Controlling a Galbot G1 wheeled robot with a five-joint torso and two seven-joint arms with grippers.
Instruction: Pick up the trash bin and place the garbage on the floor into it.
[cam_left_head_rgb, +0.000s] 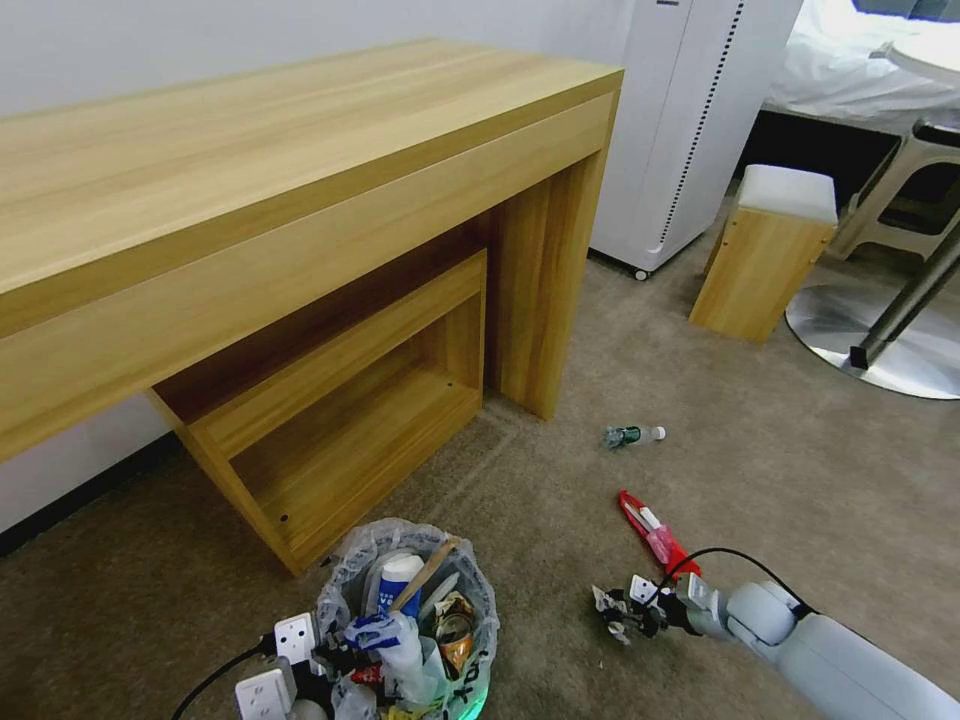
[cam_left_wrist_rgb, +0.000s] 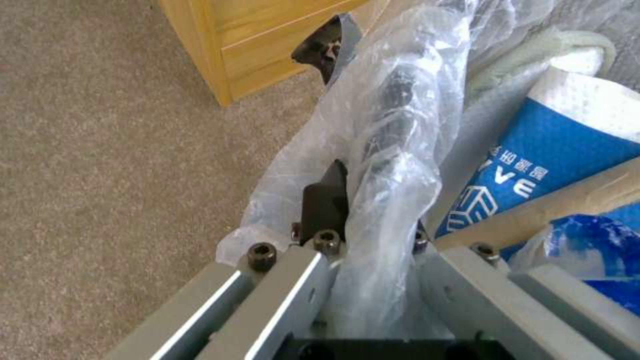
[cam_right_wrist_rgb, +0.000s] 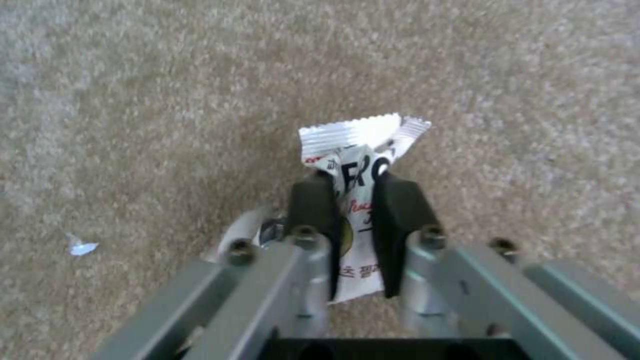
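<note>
Beige carpet floor (cam_left_head_rgb: 800, 480): a white wrapper (cam_right_wrist_rgb: 353, 150) is clenched in the right claw (cam_right_wrist_rgb: 353, 200); the trash bin (cam_left_head_rgb: 480, 600) rim is gripped by the left claw (cam_left_wrist_rgb: 360, 200). Carrying across and dropping is judged next.

My left gripper (cam_left_head_rgb: 335, 665) grips the rim of the trash bin (cam_left_head_rgb: 470, 600), full of litter. My right gripper (cam_left_head_rgb: 612, 612) hangs above the floor (cam_left_head_rgb: 800, 480) beside a red wrapper (cam_left_head_rgb: 650, 530); a bottle (cam_left_head_rgb: 630, 435) lies farther off.

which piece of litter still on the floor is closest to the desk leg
The green-labelled bottle, lying on its side just beyond the leg. The red wrapper lies farther off, near the right gripper.
</note>
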